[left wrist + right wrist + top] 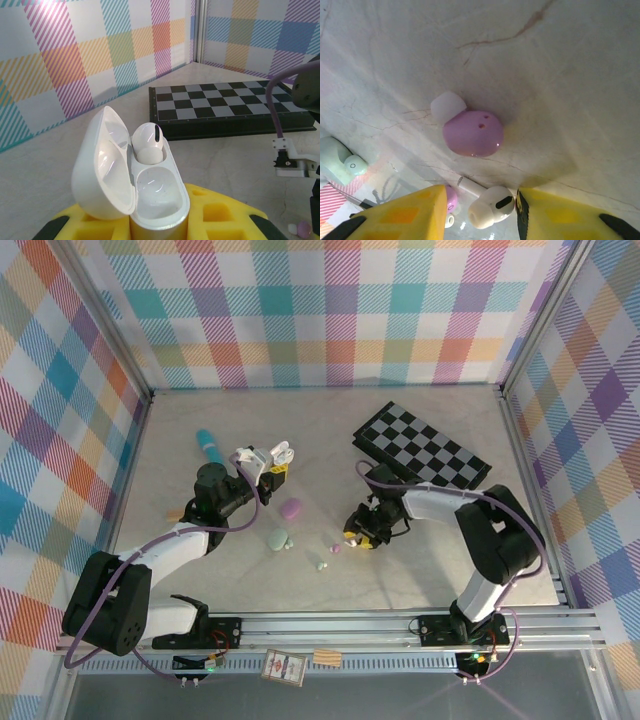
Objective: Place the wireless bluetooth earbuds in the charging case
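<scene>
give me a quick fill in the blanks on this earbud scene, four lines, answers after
1. The left gripper holds the white charging case with its lid ___.
2. Inside it, ___ white earbud is seated; the near socket is empty.
3. The earbud in the middle of the right wrist view is ___ in colour.
4. The flat board behind the case has the black and white squares of a ___.

Missing words: open; one; lilac; chessboard
</scene>
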Motion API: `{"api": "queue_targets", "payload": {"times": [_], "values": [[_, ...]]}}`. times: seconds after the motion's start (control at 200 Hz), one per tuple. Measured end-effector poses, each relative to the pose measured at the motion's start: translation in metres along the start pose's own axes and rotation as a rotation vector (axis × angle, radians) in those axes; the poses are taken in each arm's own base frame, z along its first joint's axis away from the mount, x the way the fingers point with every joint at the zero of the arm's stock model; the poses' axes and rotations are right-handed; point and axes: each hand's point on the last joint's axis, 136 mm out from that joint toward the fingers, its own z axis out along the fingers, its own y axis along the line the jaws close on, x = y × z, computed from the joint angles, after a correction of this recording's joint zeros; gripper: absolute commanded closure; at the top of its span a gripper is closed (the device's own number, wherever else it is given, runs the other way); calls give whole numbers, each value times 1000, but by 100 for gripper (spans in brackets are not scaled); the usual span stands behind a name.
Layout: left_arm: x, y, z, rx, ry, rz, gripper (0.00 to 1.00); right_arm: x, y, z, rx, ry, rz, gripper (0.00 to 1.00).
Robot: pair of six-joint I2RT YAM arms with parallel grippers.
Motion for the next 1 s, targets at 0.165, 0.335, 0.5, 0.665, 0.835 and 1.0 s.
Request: {"api": "queue_targets", "payload": {"times": [0.165,0.335,0.5,0.665,0.835,1.0], "values": [[0,0,-1,-3,0,0,98,-7,11,2,5,19,-26,60],[1,2,-2,-15,1,1,99,-21,35,-6,-29,-37,-114,60],[1,5,-2,-31,2,1,99,-21,29,-9,25,-71,-142,60],[1,8,-3,-43,3,0,99,-9,21,-8,113,-69,-143,62],[0,9,-3,-45,-2,3,99,2,18,-5,140,-49,-123,62],[-2,9,-3,-46,-14,8,99,1,23,-5,136,-46,-108,62]]}}
